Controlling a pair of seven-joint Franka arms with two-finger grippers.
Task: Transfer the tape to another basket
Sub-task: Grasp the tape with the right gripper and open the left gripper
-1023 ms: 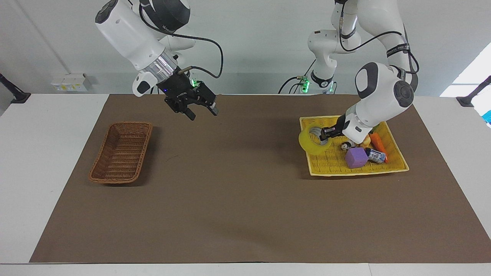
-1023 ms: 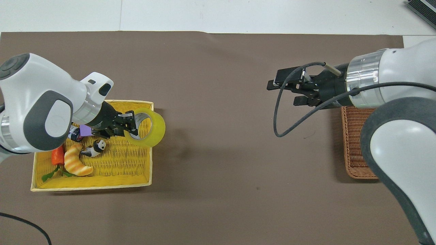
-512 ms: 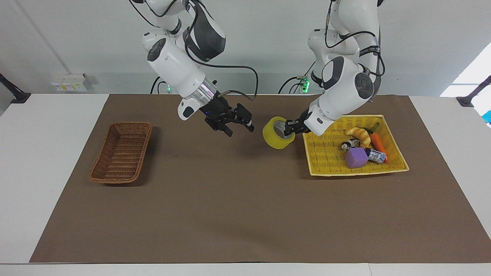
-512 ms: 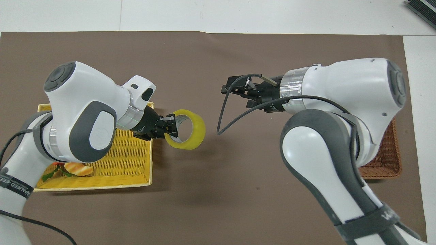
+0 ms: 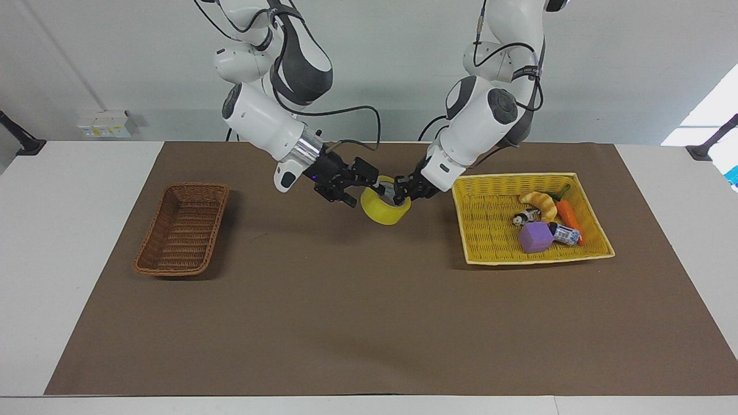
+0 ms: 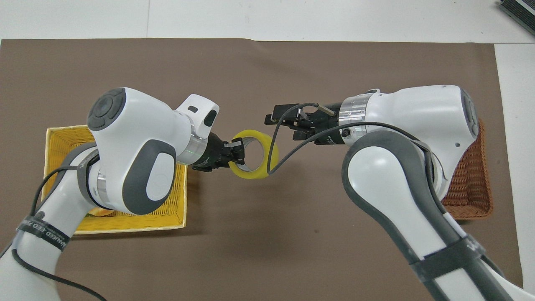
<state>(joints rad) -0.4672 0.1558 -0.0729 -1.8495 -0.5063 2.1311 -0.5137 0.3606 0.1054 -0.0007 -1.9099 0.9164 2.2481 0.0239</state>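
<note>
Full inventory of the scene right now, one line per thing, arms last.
tape: 1, translucent yellow, in the air over the mat between the two baskets
wicker basket: 1, dark brown, toward the right arm's end
yellow basket: 1, bright yellow, toward the left arm's end
purple cube: 1, purple, in the yellow basket
croissant: 1, tan, in the yellow basket
carrot: 1, orange, in the yellow basket
mat: 1, brown, covering the table
left gripper: 1, black, shut on the tape's wall
right gripper: 1, black, open, beside the tape

Yellow tape (image 5: pixel 385 212), brown woven basket (image 5: pixel 182 229), yellow basket (image 5: pixel 490 230) w/ purple cube (image 5: pixel 535 237), orange carrot (image 5: pixel 568 214).
</note>
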